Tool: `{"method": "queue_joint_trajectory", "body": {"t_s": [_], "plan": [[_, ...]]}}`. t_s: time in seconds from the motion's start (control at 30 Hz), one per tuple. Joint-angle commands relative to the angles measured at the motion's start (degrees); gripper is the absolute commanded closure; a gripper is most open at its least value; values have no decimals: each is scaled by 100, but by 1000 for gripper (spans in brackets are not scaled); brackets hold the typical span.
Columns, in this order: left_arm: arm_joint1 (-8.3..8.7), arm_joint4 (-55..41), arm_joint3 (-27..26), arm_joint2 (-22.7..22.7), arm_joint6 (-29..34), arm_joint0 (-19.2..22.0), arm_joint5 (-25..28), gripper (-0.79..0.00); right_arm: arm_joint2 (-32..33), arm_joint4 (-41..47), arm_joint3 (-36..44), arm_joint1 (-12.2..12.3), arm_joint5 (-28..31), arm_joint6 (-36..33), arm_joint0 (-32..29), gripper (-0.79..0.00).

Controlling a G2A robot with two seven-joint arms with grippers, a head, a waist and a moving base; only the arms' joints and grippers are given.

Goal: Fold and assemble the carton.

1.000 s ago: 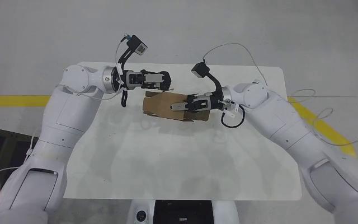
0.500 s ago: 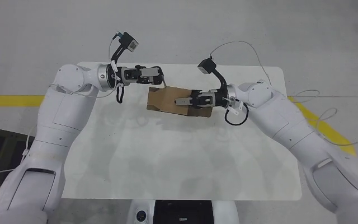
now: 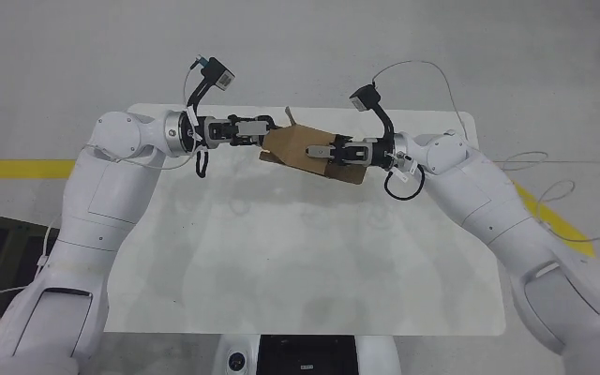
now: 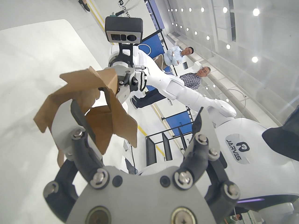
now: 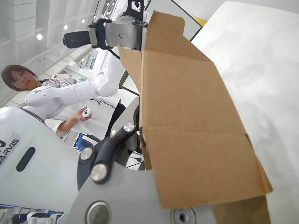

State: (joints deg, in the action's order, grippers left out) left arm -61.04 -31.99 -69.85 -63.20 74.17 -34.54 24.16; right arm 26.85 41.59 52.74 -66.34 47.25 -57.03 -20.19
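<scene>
The brown cardboard carton (image 3: 298, 143) hangs tilted above the far part of the white table (image 3: 281, 272), partly unfolded, with loose flaps at its left end. My right gripper (image 3: 319, 150) is shut on its right half, one finger lying across the top panel. In the right wrist view the carton (image 5: 186, 117) hides one finger of that gripper. My left gripper (image 3: 266, 127) is open at the carton's left end. In the left wrist view its fingers (image 4: 78, 117) stand wide apart, one of them among the carton's flaps (image 4: 93, 87).
Both arms meet over the table's far edge. The near and middle table surface (image 3: 300, 281) is bare. A yellow floor line (image 3: 37, 169) runs past both sides of the table.
The right gripper carried the carton up, toward the far edge and to the right, tilting it. The left gripper hardly moved; the carton's left flaps came to it.
</scene>
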Motion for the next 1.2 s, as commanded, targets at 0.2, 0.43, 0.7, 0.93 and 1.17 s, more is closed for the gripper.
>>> {"method": "queue_joint_trajectory", "body": {"t_s": [0.2,0.43,0.7,0.93,1.17], "plan": [[19,-104,-139,-39,157,-124,-91,-785,162,55,-315,-122,79,79,39,0],[31,-192,-193,-67,286,-211,-162,-785,287,82,-475,-244,124,125,62,0],[30,-281,-259,-68,377,-254,-210,-785,388,92,-562,-420,157,158,106,0],[18,-376,-245,-56,478,-222,-191,-785,465,13,-717,-560,179,179,129,0],[38,-263,25,-198,403,-86,-75,-785,623,-16,-838,-559,71,71,28,0]]}}
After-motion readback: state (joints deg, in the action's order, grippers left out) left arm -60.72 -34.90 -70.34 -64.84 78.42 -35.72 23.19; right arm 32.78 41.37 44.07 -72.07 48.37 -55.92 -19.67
